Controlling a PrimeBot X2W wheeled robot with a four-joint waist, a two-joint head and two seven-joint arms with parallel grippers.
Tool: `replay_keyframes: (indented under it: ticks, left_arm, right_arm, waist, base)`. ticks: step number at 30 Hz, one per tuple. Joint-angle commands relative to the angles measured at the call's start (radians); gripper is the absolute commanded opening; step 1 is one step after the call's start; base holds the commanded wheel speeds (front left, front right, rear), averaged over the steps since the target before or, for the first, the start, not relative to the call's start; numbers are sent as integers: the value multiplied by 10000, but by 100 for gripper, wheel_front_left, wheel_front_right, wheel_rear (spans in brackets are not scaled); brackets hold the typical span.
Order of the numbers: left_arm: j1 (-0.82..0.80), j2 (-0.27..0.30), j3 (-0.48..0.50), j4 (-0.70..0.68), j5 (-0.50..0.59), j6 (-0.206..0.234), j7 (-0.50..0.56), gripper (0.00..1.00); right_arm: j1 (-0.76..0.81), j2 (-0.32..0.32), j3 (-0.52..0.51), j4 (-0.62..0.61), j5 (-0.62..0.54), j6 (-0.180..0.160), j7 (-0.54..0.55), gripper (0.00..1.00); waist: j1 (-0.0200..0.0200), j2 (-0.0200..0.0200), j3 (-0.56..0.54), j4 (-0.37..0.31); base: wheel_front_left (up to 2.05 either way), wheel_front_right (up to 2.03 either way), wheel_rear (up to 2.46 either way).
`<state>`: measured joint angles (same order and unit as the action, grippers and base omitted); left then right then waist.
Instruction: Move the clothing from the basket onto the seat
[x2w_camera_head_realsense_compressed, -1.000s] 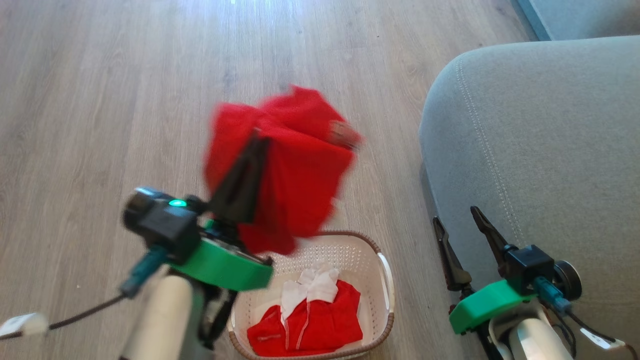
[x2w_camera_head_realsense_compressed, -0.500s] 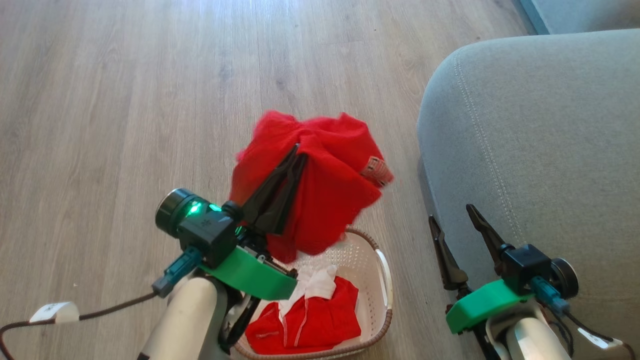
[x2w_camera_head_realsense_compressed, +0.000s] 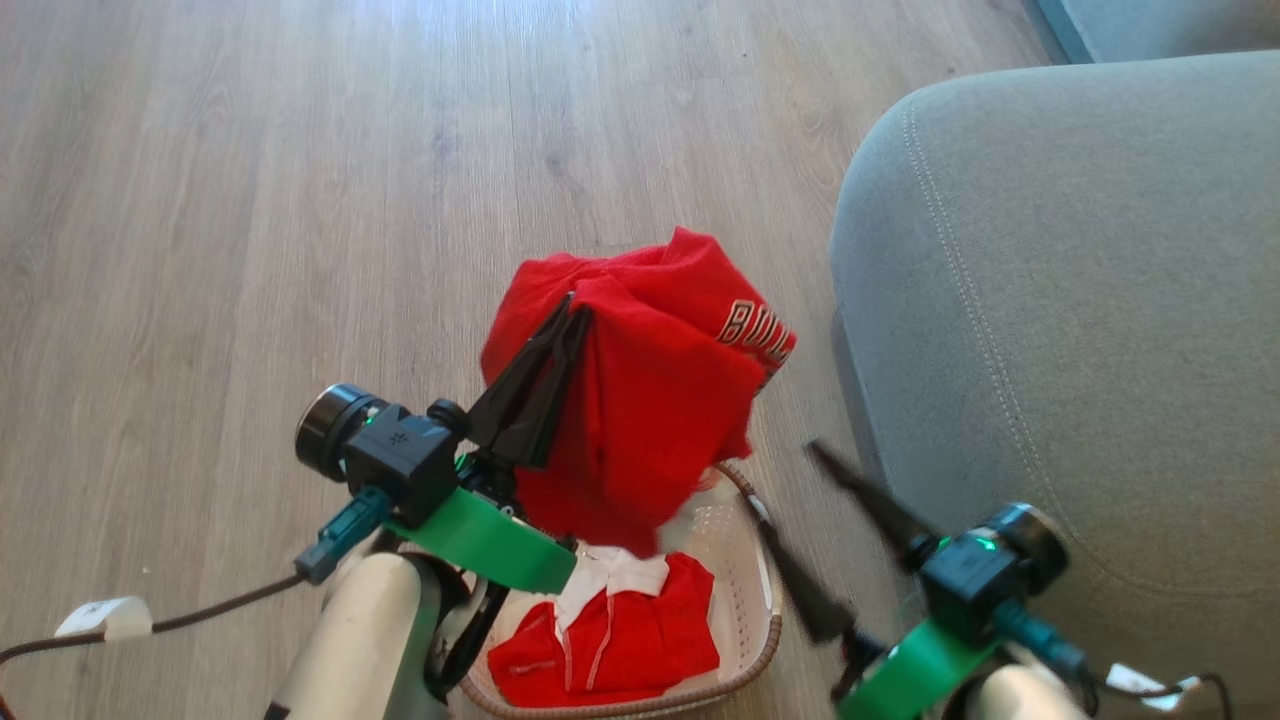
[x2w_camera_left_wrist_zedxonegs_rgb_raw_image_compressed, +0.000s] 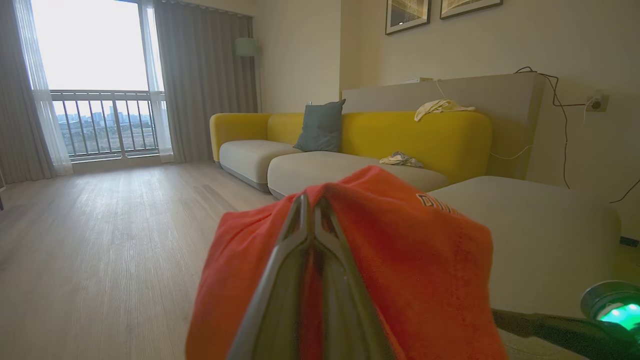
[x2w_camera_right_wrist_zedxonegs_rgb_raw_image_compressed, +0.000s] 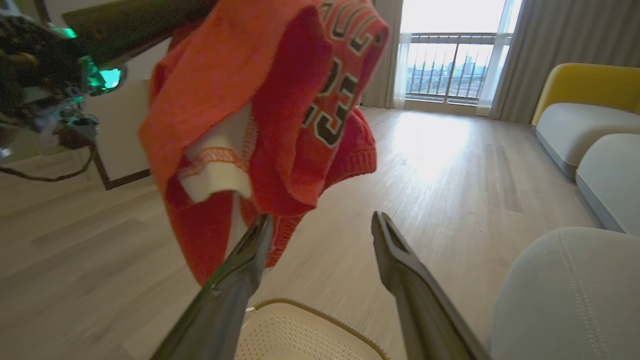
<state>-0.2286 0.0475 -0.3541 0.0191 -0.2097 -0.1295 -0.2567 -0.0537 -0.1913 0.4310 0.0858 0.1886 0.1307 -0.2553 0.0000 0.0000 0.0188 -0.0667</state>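
The clothing (x2w_camera_head_realsense_compressed: 640, 430) is split: one bright red soft shirt with dark, pale-edged lettering (x2w_camera_head_realsense_compressed: 650, 400) hangs mid-air at the centre of the head view. The rest lies in the cream-white perforated plastic basket with a brown woven-look rim (x2w_camera_head_realsense_compressed: 735, 560) at 6 o'clock. The left gripper (x2w_camera_head_realsense_compressed: 570, 310), two long dark fingers, is pinched together on a fold at the shirt's top, with cloth draping down both sides.

B: What's in the basket exactly?

A: A crumpled red garment with white trim (x2w_camera_head_realsense_compressed: 610, 640) and a white cloth piece (x2w_camera_head_realsense_compressed: 615, 572) on its 12 o'clock side. Can't tell if there's anything underneath. The big grey fabric seat cushion (x2w_camera_head_realsense_compressed: 1080, 300) fills 3 o'clock, and that's where it all has to land.

B: So what could go wrong?

A: A few things imo. The grip is on one fold only, so a quick swing toward 3 o'clock could let the shirt slide out onto the pale wood-look floor (x2w_camera_head_realsense_compressed: 250, 200). The hem hangs low over the basket's 12 o'clock rim, so it might catch and tug the basket. The right gripper (x2w_camera_head_realsense_compressed: 786, 480) sits blurred at 5 o'clock, between shirt and seat, fingers spread wide with nothing between them. In its wrist view one fingertip is right at the hanging hem. I can't tell if it's touching, but it could snag the cloth. And letting go too near the seat's rounded corner would probably mean the shirt slips off.
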Motion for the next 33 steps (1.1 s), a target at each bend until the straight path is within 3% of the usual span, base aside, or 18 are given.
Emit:
replay_keyframes:
  ticks: [1, 5, 8, 21, 33]
  left_arm:
    - [-576, 99, 377, -299, 80, -11, -51, 0]
    - [-615, 158, 264, -265, 132, -11, -51, 0]
    - [-629, 195, 170, -257, 149, -11, -51, 0]
    - [-749, 370, -712, -434, 43, -11, -51, 0]
    - [-910, 650, -2135, -563, -292, -11, -51, 0]
  right_arm:
    - [-548, -485, 839, -656, 224, 0, -65, 100]
    - [-879, -1299, 2016, -1241, 618, 0, -65, 100]
    - [-1073, -1583, 2158, -1416, 800, 0, -65, 100]
    - [-1423, -1489, 1594, -755, 768, 0, -65, 100]
    - [-2399, -1798, 2828, -381, 1586, 0, -65, 100]
  waist:
    - [0, 0, 30, 11]
    - [0, 0, 88, 42]
    - [0, 0, 127, 72]
    - [0, 0, 230, 319]
    - [0, 0, 252, 443]
  base:
    - [0, 0, 0]
    - [0, 0, 0]
    - [0, 0, 0]
    - [0, 0, 0]
    - [0, 0, 0]
